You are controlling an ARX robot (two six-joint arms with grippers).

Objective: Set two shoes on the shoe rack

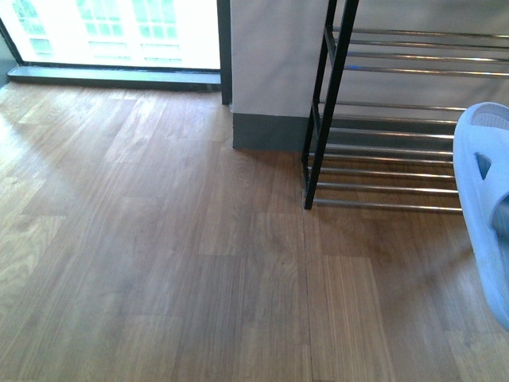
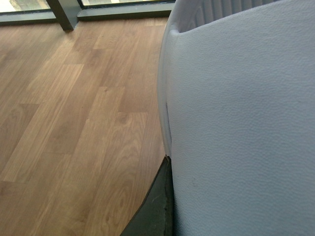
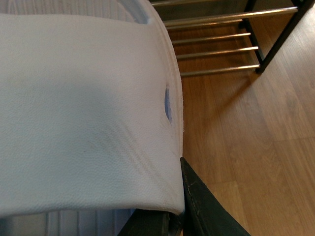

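The shoe rack (image 1: 382,119) stands at the right against the wall, with a black frame and chrome rod shelves. One light-blue slide (image 1: 485,199) hangs in the air at the right edge of the front view, before the rack's lower shelves. In the left wrist view my left gripper (image 2: 182,221) is shut on a light-blue slide (image 2: 236,123); one dark finger (image 2: 155,206) presses its side. In the right wrist view my right gripper (image 3: 179,216) is shut on the strap edge of a light-blue slide (image 3: 83,113), and the shoe rack's (image 3: 216,44) bottom rods lie beyond it.
Wood floor (image 1: 159,255) spreads across the left and middle. A bright window (image 1: 119,32) with a dark sill runs along the back left. A wall corner with dark skirting (image 1: 266,131) stands just left of the rack.
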